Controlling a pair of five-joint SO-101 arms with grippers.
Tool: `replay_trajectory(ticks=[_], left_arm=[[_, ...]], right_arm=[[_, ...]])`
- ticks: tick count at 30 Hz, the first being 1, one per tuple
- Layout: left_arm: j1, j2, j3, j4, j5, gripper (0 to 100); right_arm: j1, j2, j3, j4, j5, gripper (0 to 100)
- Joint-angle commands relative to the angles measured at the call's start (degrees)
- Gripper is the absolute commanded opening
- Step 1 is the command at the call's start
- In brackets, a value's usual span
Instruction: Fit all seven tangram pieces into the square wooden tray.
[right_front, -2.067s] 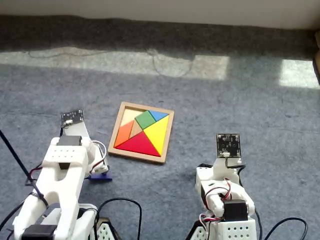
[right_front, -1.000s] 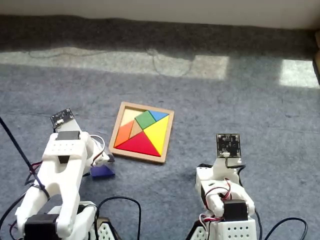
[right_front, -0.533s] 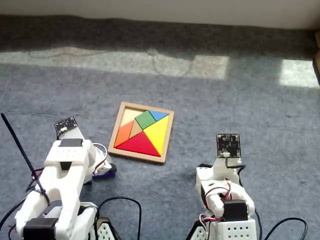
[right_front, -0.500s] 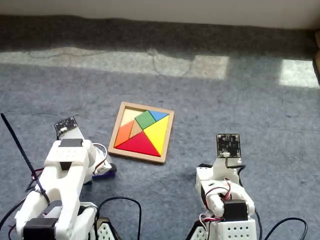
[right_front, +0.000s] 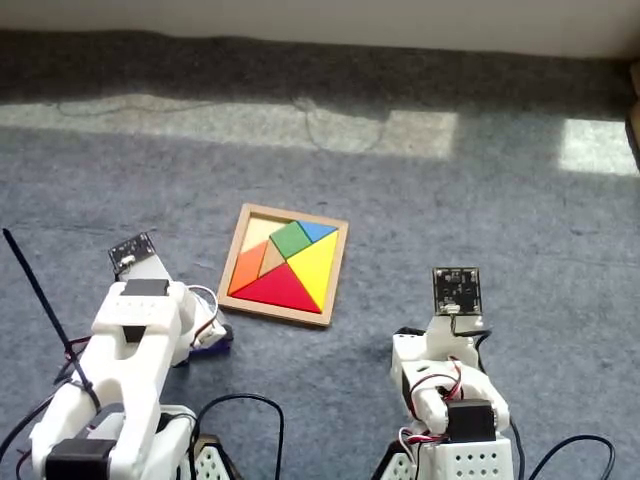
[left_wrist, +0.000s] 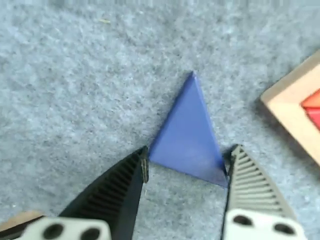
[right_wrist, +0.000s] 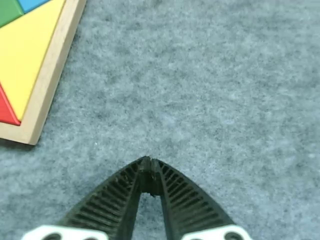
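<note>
At the left of the high view we see the left arm (right_front: 135, 350) bent low over the grey-blue carpet (right_front: 480, 220). Its wrist view shows the left gripper (left_wrist: 189, 157) with its jaws spread wide, set down around the broad end of a dark blue triangle (left_wrist: 189, 132). The triangle lies flat on the carpet. One ribbed fingertip (left_wrist: 142, 162) sits just beside one base corner and the other just beside the opposite corner. We cannot tell whether either fingertip actually presses on the wood. The triangle's sharp tip points away from the gripper. The piece lies outside the tray, near the tray's corner but apart from it.

Moving right, we come to the square wooden tray (right_front: 338, 274), lying slightly turned between the two arms. Its inside is covered by coloured pieces except for an empty gap at the far left corner:
- a green square (right_front: 291, 239)
- a light blue triangle (right_front: 318, 231)
- an orange piece (right_front: 247, 268)
- a small tan triangle (right_front: 272, 258)
- a large yellow triangle (right_front: 312, 265)
- a large red triangle (right_front: 275, 288)

Further right, the right arm (right_front: 450, 390) is folded back near its base, well apart from the tray. The right gripper (right_wrist: 150, 167) has its jaws closed tip to tip with nothing between them, above bare carpet. The tray's rim lies off to one side of it.
</note>
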Motion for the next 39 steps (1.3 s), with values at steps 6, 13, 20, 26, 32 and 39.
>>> replay_trajectory(ticks=[6, 13, 20, 26, 32, 39], left_arm=[[0.22, 0.13, 0.13, -4.04, 0.44, 5], [0.48, -0.31, -3.12, -3.87, 0.35, 5], [0.48, -0.31, -14.02, 0.62, 0.26, 1], [0.84, -0.31, -20.44, 1.49, 0.26, 1], [7.34, -0.22, -25.89, 1.49, -1.49, 1], [11.56, 0.31, -31.78, -0.70, -23.91, 1]], right_arm=[[0.75, -1.01, 7.69, 0.40, -0.09, 0.6], [0.75, -1.01, 7.69, 0.40, -0.09, 0.6], [0.75, -1.01, 7.69, 0.40, -0.09, 0.6], [0.75, -1.01, 7.69, 0.40, -0.09, 0.6], [0.75, -1.01, 7.69, 0.40, -0.09, 0.6], [0.75, -1.01, 7.69, 0.40, -0.09, 0.6]])
